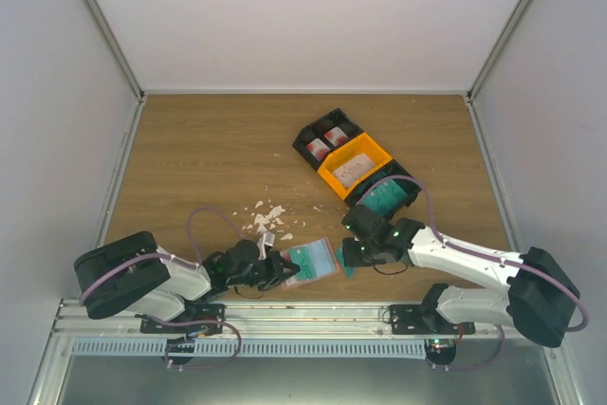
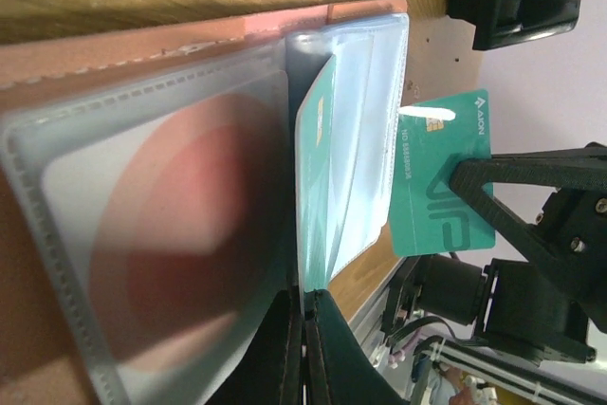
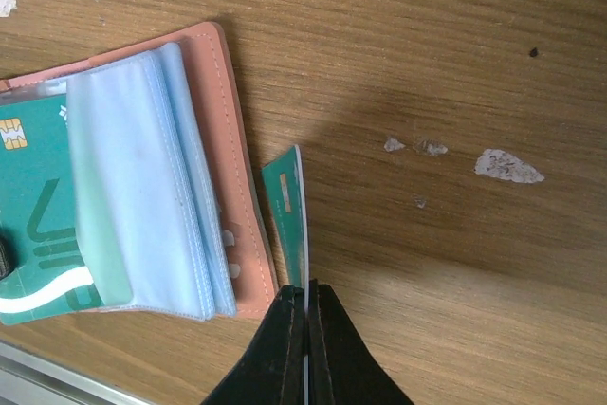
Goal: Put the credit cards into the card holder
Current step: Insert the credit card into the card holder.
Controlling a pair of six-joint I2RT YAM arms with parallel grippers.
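Near the front edge of the wooden table [image 1: 190, 158], between the two claws: the card holder [image 1: 313, 261], spread open, salmon cover down, clear sleeves up. Over it, a teal card held by the left gripper [image 1: 287, 267]. From the left wrist, fingers [image 2: 270, 367] pressed together on the edge of that card, their lower part cut off by the frame. Tucked in a sleeve, only one end of that card [image 2: 318, 154], veiled by blurred plastic.

Clamped tight in the right gripper [image 1: 353, 255]: a second teal card [image 3: 289, 206], almost edge-on from the right wrist, just beside the holder's right border. Cannot tell whether touching holder or wood. Face-on from the left wrist, chip and large lettering legible, small print not.

Further back, a black bin [image 1: 300, 139] with white-and-red cards [image 1: 324, 144], too small to read. Next, an orange bin [image 1: 379, 151], contents unclear. Then a second black bin [image 1: 410, 194] holding more teal cards [image 1: 384, 199], partly hidden behind the right arm's cable. White crumbs [image 1: 266, 220] scattered beyond the holder.
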